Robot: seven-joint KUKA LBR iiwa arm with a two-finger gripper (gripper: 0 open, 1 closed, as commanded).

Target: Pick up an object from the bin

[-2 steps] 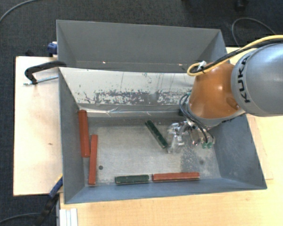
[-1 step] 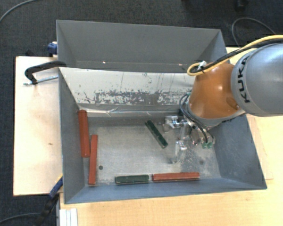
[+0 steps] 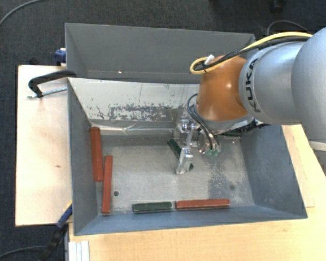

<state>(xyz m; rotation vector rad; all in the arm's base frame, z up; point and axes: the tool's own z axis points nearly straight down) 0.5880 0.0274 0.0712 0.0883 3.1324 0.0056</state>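
Seeing gripper (image 3: 183, 161) hovering mid-bin (image 3: 157, 50) toward back wall, over dark green bar (image 3: 174, 145); grip state undeterminable. Counting, in close pairs along walls: three red-brown bars (image 3: 96, 154), two left, one front; second green bar (image 3: 152, 206), front.

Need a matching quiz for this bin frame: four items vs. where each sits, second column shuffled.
Items:
1 green bar
2 lone red bar
3 two red bars
4 hand

Places:
A around the middle of the bin
B along the view's left wall
C along the view's lower wall, right part
D along the view's lower wall, left of the lone red bar

Pairs: 1-D, 2-C, 3-B, 4-A
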